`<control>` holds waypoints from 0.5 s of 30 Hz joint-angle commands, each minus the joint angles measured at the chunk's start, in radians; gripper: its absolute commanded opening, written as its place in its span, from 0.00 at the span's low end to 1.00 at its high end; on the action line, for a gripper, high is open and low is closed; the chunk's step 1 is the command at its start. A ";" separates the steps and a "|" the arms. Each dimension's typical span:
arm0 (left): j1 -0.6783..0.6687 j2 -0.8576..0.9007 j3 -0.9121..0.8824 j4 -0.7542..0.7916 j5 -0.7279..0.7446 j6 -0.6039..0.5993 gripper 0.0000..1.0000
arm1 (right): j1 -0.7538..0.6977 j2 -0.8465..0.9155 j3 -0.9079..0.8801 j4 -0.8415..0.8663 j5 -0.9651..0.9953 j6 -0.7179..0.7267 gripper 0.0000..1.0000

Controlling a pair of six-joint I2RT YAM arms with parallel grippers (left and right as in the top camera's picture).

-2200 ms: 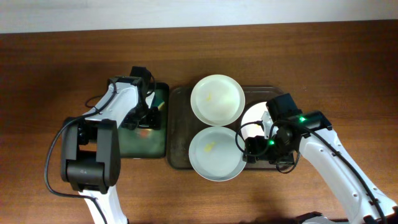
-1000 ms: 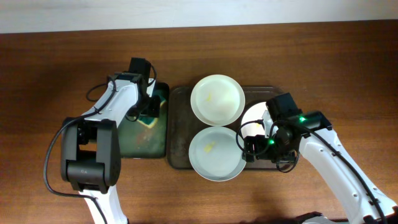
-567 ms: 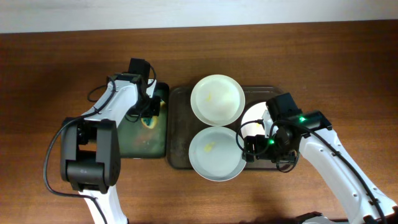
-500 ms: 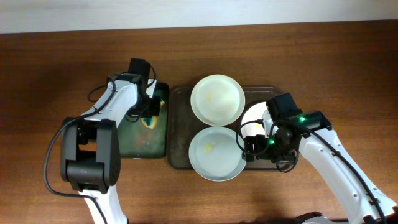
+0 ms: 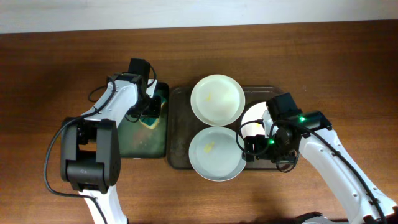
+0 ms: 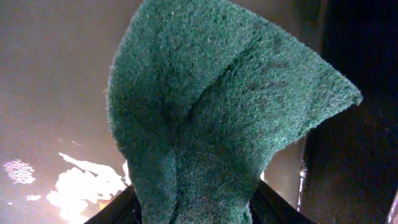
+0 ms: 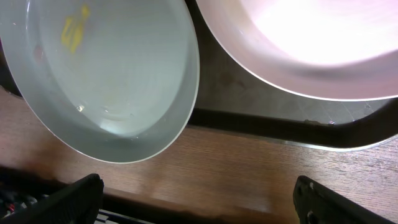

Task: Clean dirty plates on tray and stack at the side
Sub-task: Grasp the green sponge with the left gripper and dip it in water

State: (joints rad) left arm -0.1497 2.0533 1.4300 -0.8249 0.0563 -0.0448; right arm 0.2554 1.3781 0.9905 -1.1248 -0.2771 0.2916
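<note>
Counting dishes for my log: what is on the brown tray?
Three plates sit on the tray: the back plate and the front plate, both yellow-smeared, and the right plate, partly covered by the right arm, so its surface there is unseen.

The left gripper [image 5: 151, 107], gripping the green scouring pad [image 6: 211, 124], now stands over the right part of the greenish tray [image 5: 132, 148], a little farther back than 2.2 s ago.
</note>
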 commanded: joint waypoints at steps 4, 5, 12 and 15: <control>-0.004 0.009 -0.021 0.005 0.034 0.008 0.53 | 0.007 0.003 -0.006 0.000 0.013 0.005 0.98; -0.004 0.009 -0.021 0.002 0.034 0.008 0.58 | 0.007 0.003 -0.006 0.000 0.013 0.005 0.98; -0.004 0.009 -0.022 -0.048 0.034 0.009 0.00 | 0.007 0.003 -0.006 0.000 0.013 0.005 0.99; -0.005 0.009 -0.022 -0.029 0.034 0.008 0.74 | 0.007 0.003 -0.006 0.000 0.013 0.005 0.98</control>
State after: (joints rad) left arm -0.1497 2.0533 1.4273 -0.8600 0.0628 -0.0380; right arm 0.2554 1.3781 0.9905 -1.1244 -0.2771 0.2916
